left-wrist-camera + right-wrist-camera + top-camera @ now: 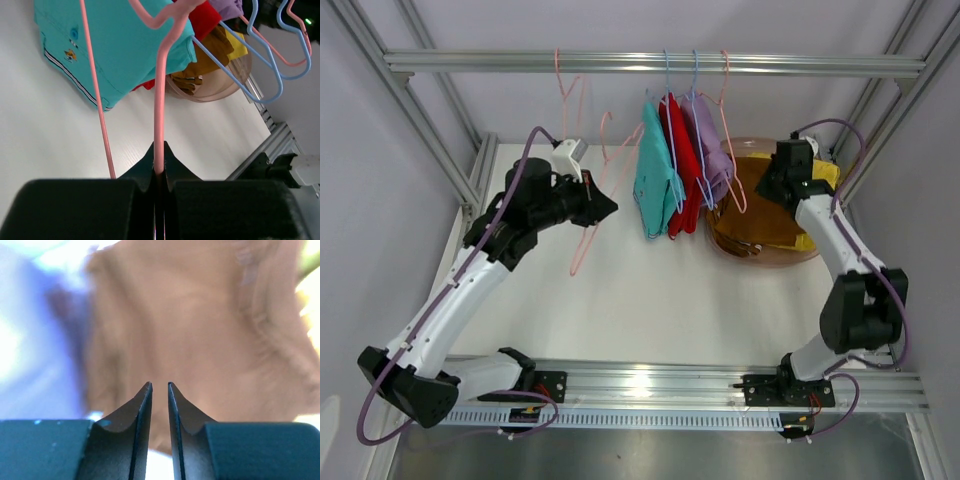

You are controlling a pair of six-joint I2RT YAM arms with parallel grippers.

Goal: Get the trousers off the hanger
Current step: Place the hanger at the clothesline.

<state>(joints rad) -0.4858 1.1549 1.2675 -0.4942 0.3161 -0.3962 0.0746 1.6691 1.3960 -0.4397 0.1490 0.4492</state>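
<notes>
Teal trousers (657, 185), red trousers (682, 160) and lavender trousers (712, 150) hang on hangers from the top rail (520, 63). Brown trousers (760, 215) and yellow trousers (820, 175) lie in the pinkish tub (810, 256) at the right. My left gripper (610, 205) is shut on the wire of a bare pink hanger (160, 100), left of the teal trousers (115, 45). Over the tub, my right gripper (160, 385) points at the brown trousers (190, 325). Its jaws stand slightly apart with nothing between them.
Another bare pink hanger (567, 92) hangs on the rail at the left. Blue and pink hanger wires (270, 75) cross in front of the tub (210, 92). Frame posts stand at both sides, and an aluminium rail (670, 380) runs along the near edge.
</notes>
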